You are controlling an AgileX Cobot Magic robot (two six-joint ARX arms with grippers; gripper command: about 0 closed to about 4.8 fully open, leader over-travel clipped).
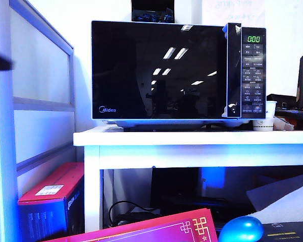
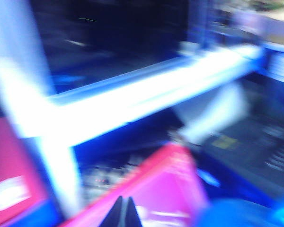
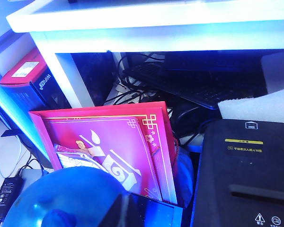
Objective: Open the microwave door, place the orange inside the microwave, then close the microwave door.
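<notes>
- Door shut flush on the microwave, which sits on the white worktop toward its left end; display lit, "Midea" logo at door's lower left corner, handle strip at the door's right edge
- Orange: not visible in any view; judging by that, either already inside behind the dark glass or out of frame, can't tell which
- Progress, as a judgement: door closed & no arm near it, so this is either the very start or the very end; pics alone don't settle it. If start: open, load, close all left
- Left pincer: tips at the edge of the wrist view, look pressed together w/ nothing between, but view is heavily blurred; it is held up, above worktop level, over a pink box
- Right pincer: only a dark bit shows at the frame edge in its wrist view; shut, nothing seen pinched. Low in front of the worktop, just above a blue ball, beside the pink box & a black machine
- Only the tip of the left pincer shows in the ext view; ball peeks in at its lower edge
</notes>
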